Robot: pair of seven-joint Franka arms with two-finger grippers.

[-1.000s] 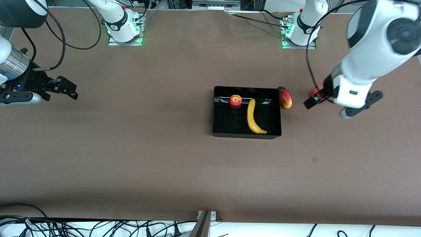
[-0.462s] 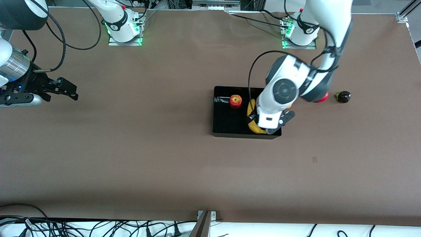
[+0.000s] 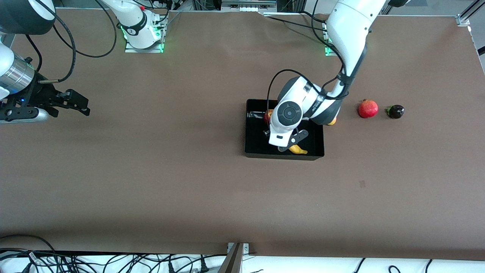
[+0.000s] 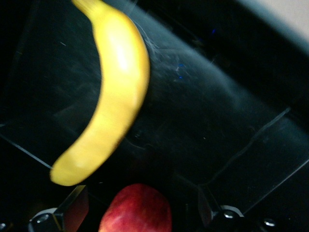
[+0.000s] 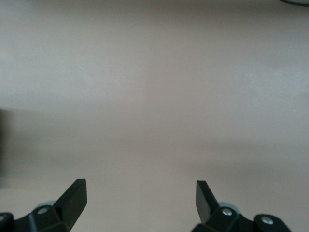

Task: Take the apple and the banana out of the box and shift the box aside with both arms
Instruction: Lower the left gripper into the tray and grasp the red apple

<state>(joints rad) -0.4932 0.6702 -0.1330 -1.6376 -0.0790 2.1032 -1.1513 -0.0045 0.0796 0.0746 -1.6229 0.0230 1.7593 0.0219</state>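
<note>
The right gripper (image 3: 81, 106) waits released over bare bench (image 3: 170, 182) at its arm's end. The left gripper (image 3: 273, 141), spread wide and empty, hangs inside the black tray (image 3: 284, 154), above the apple (image 4: 136, 209) and the banana (image 4: 110, 99) lying there.

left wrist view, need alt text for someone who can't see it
A long yellow banana lies curved across the floor of a glossy black tray, seen from close above. The top of a red apple shows between the two open fingertips of the left gripper, which hangs over the tray.
</note>
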